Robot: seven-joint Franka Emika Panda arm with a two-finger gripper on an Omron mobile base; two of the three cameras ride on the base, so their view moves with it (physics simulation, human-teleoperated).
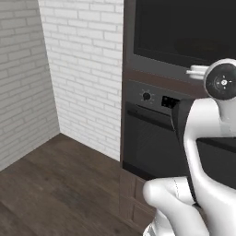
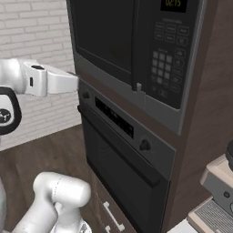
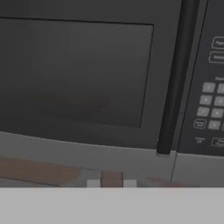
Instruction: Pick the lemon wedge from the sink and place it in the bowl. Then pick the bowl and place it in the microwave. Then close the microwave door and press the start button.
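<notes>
- Hand view: gripper (image 3: 111,183) at 6 o'clock, pale fingertips (image 3: 93,183) set narrowly apart, nothing visibly between them.
- Right base view: white arm reaching level from 9 o'clock toward the microwave door (image 2: 107,38), wrist ending just at the door's lower corner.
- Microwave (image 2: 136,59) built into dark brown cabinetry; door shut, dark glass window, grey frame, vertical black handle (image 3: 175,78) at 2 o'clock.
- Keypad (image 3: 212,105) at 3 o'clock, pale buttons in rows.
- Door's lower frame lying just above the gripper, at 12 o'clock from it; contact cannot be told.
- Oven (image 2: 123,150) with knob directly beneath.
</notes>
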